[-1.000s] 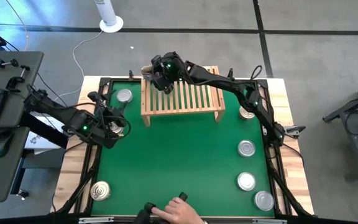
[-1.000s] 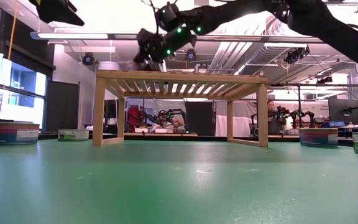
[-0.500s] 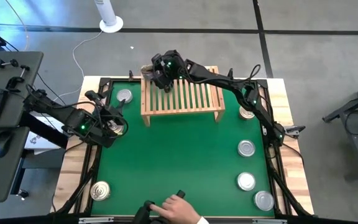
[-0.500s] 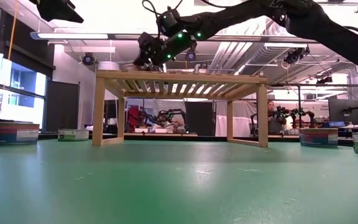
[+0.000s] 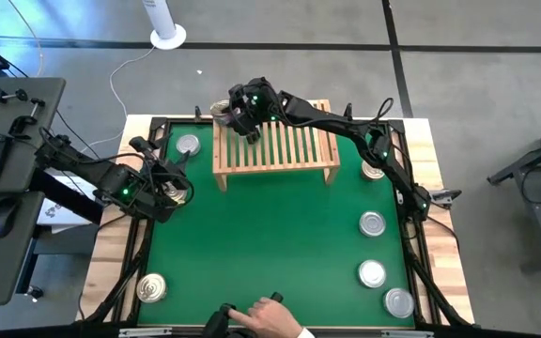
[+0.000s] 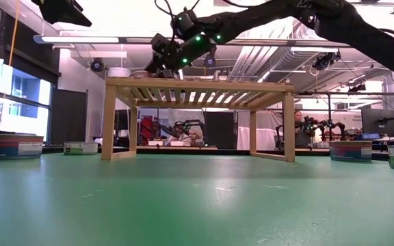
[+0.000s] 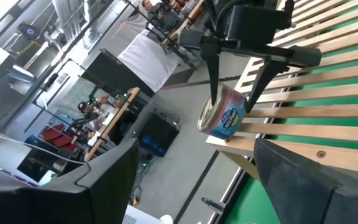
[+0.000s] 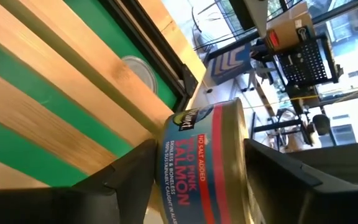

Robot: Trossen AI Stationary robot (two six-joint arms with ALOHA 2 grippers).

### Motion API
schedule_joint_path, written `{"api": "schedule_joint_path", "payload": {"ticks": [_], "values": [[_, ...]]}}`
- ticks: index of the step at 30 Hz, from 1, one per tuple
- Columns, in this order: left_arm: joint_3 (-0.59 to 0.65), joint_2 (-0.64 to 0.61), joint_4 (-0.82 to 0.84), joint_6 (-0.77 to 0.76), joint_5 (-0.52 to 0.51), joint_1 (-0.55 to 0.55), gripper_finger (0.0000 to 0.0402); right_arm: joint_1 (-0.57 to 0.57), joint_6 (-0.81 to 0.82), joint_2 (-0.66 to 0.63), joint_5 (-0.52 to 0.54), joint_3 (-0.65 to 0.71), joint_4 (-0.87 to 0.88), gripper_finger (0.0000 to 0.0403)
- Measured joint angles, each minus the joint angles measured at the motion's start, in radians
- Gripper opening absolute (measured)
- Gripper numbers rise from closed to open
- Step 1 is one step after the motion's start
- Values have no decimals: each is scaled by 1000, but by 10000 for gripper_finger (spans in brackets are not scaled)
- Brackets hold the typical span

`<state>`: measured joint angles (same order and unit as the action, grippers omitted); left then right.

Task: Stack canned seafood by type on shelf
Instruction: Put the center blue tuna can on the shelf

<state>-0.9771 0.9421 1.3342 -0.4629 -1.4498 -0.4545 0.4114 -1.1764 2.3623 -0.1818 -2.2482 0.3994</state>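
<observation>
Salmon tin (image 8: 207,165) on far-left corner of shelf (image 5: 275,150), near its edge, leaving slats free for more stacks. Right pincer (image 5: 236,116) straddles tin, a finger to each side; whether still gripping or released cannot be told; a second ago higher. Left pincer (image 5: 169,191) waits wide open, empty, over worktop's left side.

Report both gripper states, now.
Left gripper: open, empty.
Right gripper: at the salmon tin on the shelf; state cannot be told.
</observation>
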Motion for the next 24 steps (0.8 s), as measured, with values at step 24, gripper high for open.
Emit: {"api": "schedule_joint_path", "payload": {"ticks": [24], "values": [[0, 0, -1, -32, 57, 0, 305, 20, 381, -210, -87, 8, 376, 296]]}}
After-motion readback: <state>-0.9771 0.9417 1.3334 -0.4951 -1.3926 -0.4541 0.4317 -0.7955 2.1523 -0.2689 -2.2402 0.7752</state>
